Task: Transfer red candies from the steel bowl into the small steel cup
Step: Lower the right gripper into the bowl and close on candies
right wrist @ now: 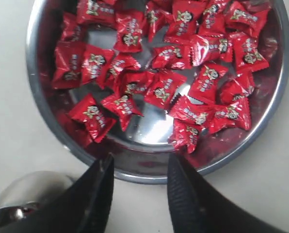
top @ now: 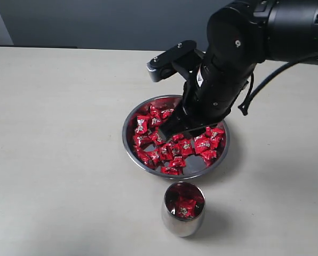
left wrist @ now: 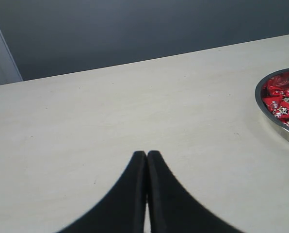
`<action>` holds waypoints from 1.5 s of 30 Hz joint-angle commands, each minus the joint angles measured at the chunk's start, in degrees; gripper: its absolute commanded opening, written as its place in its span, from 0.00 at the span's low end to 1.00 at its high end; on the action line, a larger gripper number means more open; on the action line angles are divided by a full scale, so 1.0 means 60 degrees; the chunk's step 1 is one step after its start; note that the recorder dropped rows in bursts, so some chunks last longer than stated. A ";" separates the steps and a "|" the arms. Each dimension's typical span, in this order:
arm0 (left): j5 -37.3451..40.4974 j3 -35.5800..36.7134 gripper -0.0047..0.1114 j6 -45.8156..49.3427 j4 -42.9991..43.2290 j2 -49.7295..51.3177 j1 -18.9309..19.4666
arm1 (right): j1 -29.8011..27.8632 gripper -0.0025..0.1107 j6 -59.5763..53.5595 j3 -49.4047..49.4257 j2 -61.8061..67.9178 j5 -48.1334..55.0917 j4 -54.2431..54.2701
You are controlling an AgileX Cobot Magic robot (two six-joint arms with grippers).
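Right pincer (right wrist: 138, 160) gapes above red candies (right wrist: 161, 92) in steel bowl (right wrist: 38, 97).

even, soft, fairly bright light on pale cream table (top: 57, 133). exterior view: faint soft shadows right of wide shallow shiny steel bowl (top: 126, 137) and small rounded steel cup (top: 181, 225). right wrist view: white glare on bowl floor, glints on crinkly red-wrapped candies (right wrist: 161, 92); black right pincer (right wrist: 139, 162) soft-edged, featureless; cup blurred. left wrist view: mild haze, black left pincer (left wrist: 147, 155) plain silhouette.
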 commanded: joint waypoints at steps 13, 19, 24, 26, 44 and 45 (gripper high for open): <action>-0.0064 0.0048 0.04 -0.0053 0.0021 -0.0041 0.0022 | -0.1225 0.33 -0.0472 -0.1467 0.2936 0.0293 -0.0071; -0.0064 0.0048 0.04 -0.0053 0.0021 -0.0041 0.0022 | -0.1225 0.35 -0.0561 -0.2263 0.3881 0.1195 -0.0142; -0.0064 0.0048 0.04 -0.0053 0.0021 -0.0041 0.0022 | -0.1232 0.35 -0.0376 -0.2267 0.4097 0.1229 -0.0496; -0.0064 0.0048 0.04 -0.0053 0.0021 -0.0041 0.0022 | -0.1348 0.35 -0.0223 -0.2267 0.4176 0.1229 -0.0871; -0.0064 0.0048 0.04 -0.0053 0.0021 -0.0041 0.0022 | -0.1535 0.03 -0.0870 -0.2267 0.4440 0.1301 0.0381; -0.0064 0.0048 0.04 -0.0053 0.0021 -0.0041 0.0022 | -0.1535 0.03 -0.0870 -0.2267 0.4440 0.1283 0.0381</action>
